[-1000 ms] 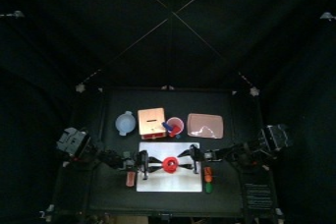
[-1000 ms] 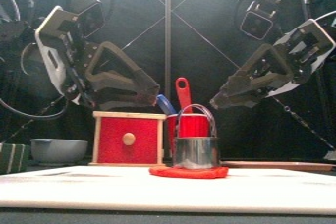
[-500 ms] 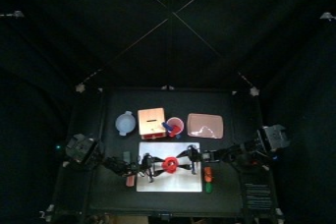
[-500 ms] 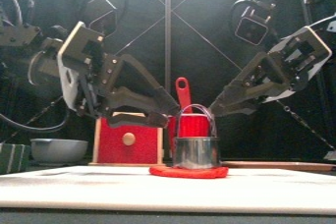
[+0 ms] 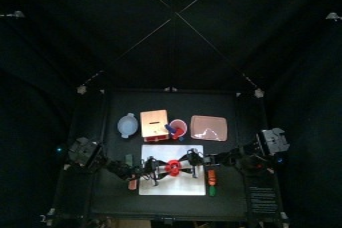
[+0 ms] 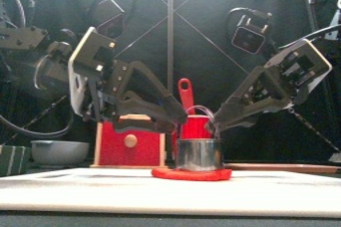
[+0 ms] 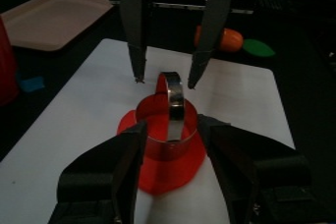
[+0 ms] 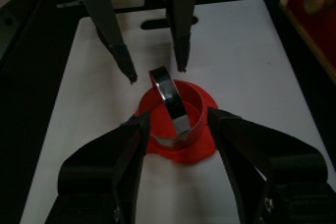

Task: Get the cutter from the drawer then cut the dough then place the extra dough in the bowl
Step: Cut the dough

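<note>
Left arm has swung down and in over the last second, the right one has too. Left gripper (image 7: pixel 174 135) has its jaws spread wide with the round metal cutter (image 7: pixel 172 120) between them, not pinching it. Right gripper (image 8: pixel 178 118) is the same deal from the opposite side: wide, gaps either side. The cutter stands on the red dough disc (image 6: pixel 190 174), mid white cutting board (image 6: pixel 80 193). Behind it sit the wooden box (image 6: pixel 131 139), red cup (image 5: pixel 177 128) and pink tray (image 5: pixel 209 127), with the blue-grey bowl (image 6: pixel 56 151) furthest left.
</note>
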`<state>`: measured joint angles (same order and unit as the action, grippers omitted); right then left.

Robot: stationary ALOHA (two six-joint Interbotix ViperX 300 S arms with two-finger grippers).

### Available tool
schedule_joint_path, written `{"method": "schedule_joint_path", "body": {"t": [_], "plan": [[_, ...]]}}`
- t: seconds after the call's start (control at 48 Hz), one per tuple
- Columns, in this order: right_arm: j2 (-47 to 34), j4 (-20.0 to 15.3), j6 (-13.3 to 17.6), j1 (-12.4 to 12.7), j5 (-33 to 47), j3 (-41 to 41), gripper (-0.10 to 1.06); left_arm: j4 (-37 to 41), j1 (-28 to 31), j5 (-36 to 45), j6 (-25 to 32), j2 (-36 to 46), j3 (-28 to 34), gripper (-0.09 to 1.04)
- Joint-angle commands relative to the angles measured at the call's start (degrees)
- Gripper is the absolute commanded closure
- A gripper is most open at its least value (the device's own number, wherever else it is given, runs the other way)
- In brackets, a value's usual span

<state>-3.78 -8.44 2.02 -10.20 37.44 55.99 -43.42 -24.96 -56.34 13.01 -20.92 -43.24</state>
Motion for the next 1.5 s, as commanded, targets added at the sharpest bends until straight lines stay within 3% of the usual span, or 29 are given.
{"method": "schedule_joint_path", "body": {"t": [0.021, 0.271, 1.25, 1.5], "plan": [[0.88, 0.00, 0.09, -0.09, 0.53, -0.79, 0.17, 0.09, -0.09, -0.26, 0.09, 0.70, 0.97, 0.14], [0.00, 0.00, 0.09, -0.26, 0.53, -1.05, 0.29, 0.09, 0.18, -0.18, 0.18, 0.53, 1.32, 0.14], [-0.18, -0.18, 0.00, -0.26, 0.53, -1.14, 0.31, 0.00, 0.44, -0.18, 0.18, -0.18, 1.76, 0.15], [-0.18, -0.26, 0.00, -0.18, 0.44, -1.14, 0.31, 0.00, 0.44, -0.09, 0.18, -0.09, 1.76, 0.33]]}}
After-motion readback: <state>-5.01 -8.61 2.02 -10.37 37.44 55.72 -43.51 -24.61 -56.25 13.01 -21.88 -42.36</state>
